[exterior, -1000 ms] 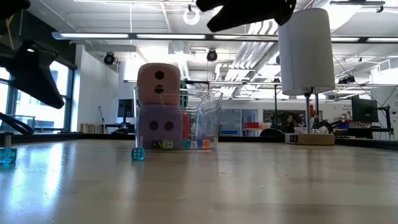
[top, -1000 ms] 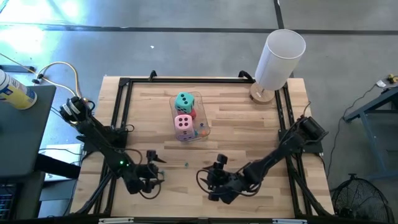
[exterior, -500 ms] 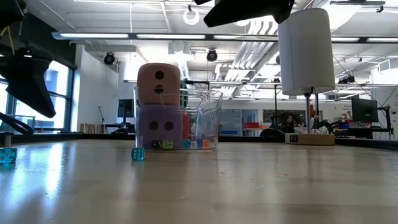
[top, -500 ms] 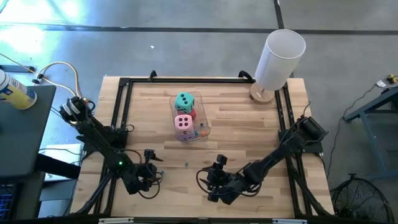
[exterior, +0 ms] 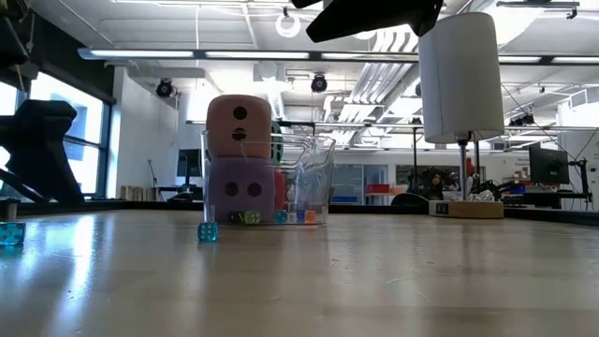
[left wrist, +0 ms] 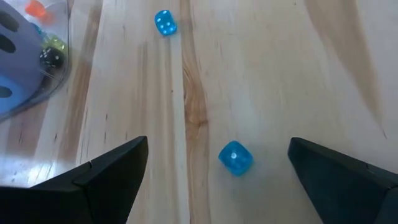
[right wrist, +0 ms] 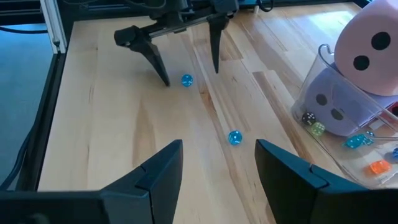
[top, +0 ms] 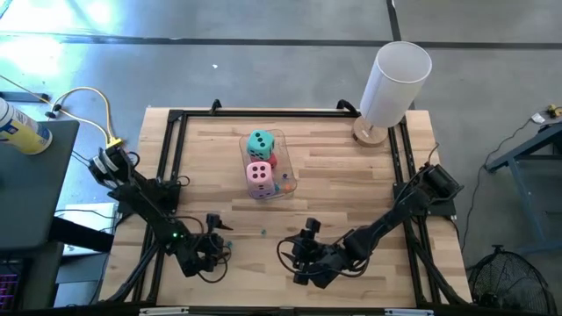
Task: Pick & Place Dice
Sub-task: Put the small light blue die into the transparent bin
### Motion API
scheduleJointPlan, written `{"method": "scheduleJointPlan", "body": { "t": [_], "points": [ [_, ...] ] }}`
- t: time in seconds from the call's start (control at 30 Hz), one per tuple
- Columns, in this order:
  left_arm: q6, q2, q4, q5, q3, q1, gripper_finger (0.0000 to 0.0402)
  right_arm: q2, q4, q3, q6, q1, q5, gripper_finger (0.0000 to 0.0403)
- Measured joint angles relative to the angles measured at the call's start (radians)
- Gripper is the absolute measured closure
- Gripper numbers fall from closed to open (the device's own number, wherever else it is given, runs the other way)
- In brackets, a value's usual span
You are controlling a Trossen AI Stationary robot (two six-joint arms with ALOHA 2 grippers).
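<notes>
A clear tub [top: 291, 172] stands mid-table and holds the four big dice. The teal one [top: 261, 142] and the pink one [top: 258, 175] lie on top, with the red one [top: 273, 161] between them. The purple one [exterior: 241, 190] sits under the pink one [exterior: 239, 122]. My left gripper [top: 217, 237] is open and low over the near-left table. Its fingers stand on either side of a tiny blue cube [left wrist: 235, 158] without touching it. My right gripper [right wrist: 217, 168] hovers open near the table's front middle [top: 304, 254].
A second tiny blue cube [top: 263, 232] lies on the wood between the tub and the grippers. Tiny coloured dice [right wrist: 360, 142] lie in the tub's bottom. A tall white cylinder on a wooden base [top: 395, 77] stands at the far right corner. Black rails [top: 172, 149] border the table.
My left gripper has come down toward the table, still open, and now straddles the tiny blue cube. The right arm and the dice have kept still.
</notes>
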Motion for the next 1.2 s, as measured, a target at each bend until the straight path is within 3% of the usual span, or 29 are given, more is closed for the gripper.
{"method": "scheduleJointPlan", "body": {
  "t": [0.4, 0.53, 1.0, 1.2],
  "points": [
    [-0.256, 0.001, 0.024, 0.059, -0.064, -0.035, 0.0071, 0.000, 0.001, 0.000, 0.000, 0.000, 0.000, 0.0211],
    [-0.213, 0.001, 0.093, 0.059, -0.091, -0.042, 0.0091, 0.000, 0.001, 0.000, 0.000, 0.000, 0.000, 0.0211],
    [-0.208, 0.002, 0.085, 0.075, -0.098, -0.054, 0.0142, 0.000, 0.001, 0.000, 0.000, 0.000, -0.001, 0.0211],
    [-0.117, 0.002, 0.087, 0.075, -0.098, -0.054, 0.0166, 0.000, 0.001, 0.000, -0.001, 0.000, -0.001, 0.0211]
  ]
}}
